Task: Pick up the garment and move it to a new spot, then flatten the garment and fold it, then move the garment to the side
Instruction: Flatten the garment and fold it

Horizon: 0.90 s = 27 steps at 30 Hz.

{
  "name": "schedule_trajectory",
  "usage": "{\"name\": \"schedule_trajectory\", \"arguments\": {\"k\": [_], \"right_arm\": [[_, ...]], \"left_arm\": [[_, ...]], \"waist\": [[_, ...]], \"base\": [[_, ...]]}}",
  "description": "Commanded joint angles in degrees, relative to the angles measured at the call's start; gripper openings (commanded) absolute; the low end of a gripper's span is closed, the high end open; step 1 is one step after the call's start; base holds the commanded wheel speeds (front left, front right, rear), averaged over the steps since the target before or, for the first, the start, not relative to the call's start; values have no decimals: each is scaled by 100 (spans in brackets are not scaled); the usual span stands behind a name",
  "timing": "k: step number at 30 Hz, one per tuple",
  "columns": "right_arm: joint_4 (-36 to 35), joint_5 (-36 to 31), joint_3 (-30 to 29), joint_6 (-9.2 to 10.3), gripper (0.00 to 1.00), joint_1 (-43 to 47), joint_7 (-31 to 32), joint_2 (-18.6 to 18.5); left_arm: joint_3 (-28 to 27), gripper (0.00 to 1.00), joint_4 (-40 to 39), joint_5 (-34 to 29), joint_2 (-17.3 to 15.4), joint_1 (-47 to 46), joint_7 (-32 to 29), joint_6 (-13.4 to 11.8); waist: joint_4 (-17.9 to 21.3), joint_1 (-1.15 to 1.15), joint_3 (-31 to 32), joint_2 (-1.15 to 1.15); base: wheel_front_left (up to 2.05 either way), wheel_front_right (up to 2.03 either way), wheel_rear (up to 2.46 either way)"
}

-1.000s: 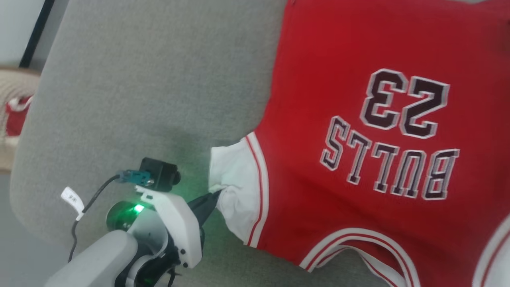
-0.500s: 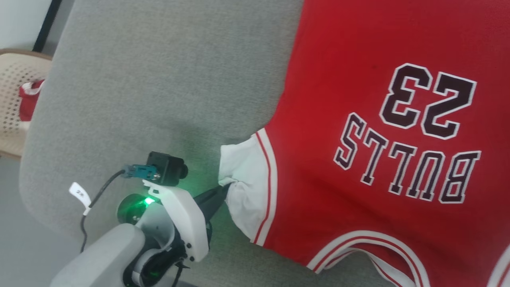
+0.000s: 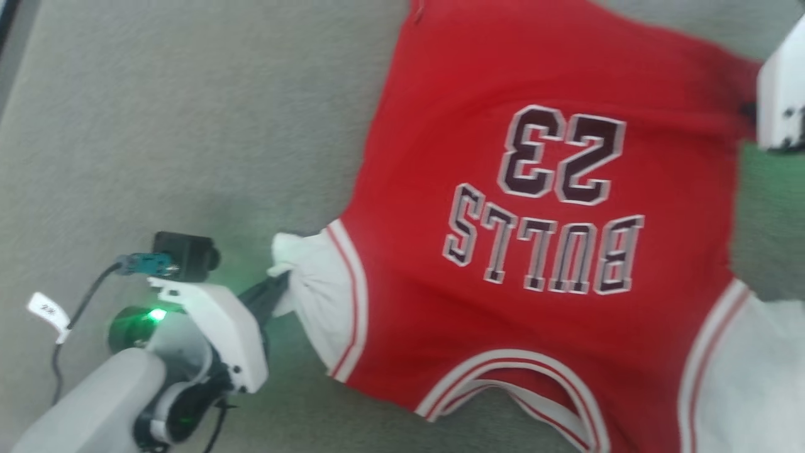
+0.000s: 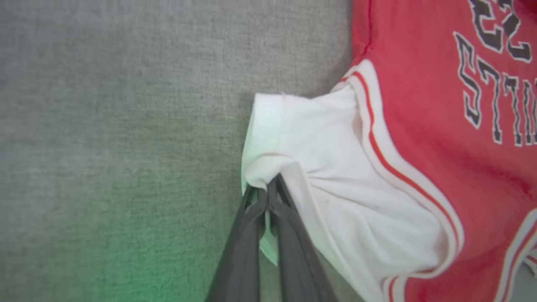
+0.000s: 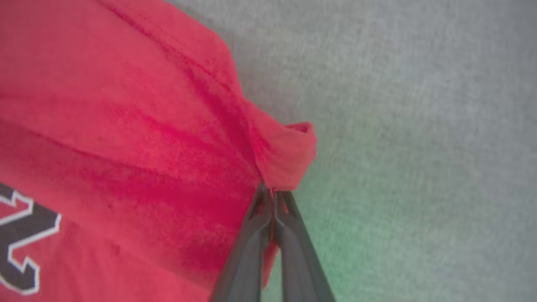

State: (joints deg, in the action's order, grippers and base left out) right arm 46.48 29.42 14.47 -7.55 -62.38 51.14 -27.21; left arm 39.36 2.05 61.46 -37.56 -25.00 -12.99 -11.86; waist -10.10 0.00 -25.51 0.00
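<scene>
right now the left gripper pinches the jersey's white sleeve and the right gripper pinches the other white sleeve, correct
No: the right gripper pinches a red corner of the jersey, not a sleeve; the right wrist view shows it. The left gripper does pinch the white sleeve.

Bare grey cloth surface [image 3: 163, 126] lies open across the upper left and left of the head view, free for passing. The shirt [image 3: 541, 302] covers the middle and right. At lower left the left gripper [image 3: 282, 288], its black camera [image 3: 185, 255] and cable [image 3: 82, 292] block the way. The right gripper [image 3: 748, 111] stands at the upper right edge, with a narrow bare strip beneath it.
</scene>
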Motion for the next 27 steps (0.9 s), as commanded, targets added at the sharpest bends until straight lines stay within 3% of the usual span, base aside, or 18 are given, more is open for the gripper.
{"name": "schedule_trajectory", "arguments": {"k": [1,6,15,21,27], "right_arm": [[-371,308,185,12,0,302,118,-64],[-1634,998,702,11,0,1059,426,-392],[-3537,1649,344,11,0,2763,554,-739],[-4311,1401,-382,11,0,4152,646,-459],[-4051,904,-842,12,0,4916,376,164]], "left_arm": [[-59,0,51,55,-111,96,24,-84],[-193,0,-42,126,-315,219,22,-166],[-354,0,-190,185,-548,330,23,-263],[-338,0,-239,170,-561,281,-8,-260],[-284,0,-126,146,-484,204,-29,-243]], "waist": [[385,0,225,0],[799,0,357,0],[1247,0,416,0],[1298,0,367,0],[1262,0,299,0]], "base": [[0,0,0],[0,0,0],[0,0,0],[0,0,0],[0,0,0]]}}
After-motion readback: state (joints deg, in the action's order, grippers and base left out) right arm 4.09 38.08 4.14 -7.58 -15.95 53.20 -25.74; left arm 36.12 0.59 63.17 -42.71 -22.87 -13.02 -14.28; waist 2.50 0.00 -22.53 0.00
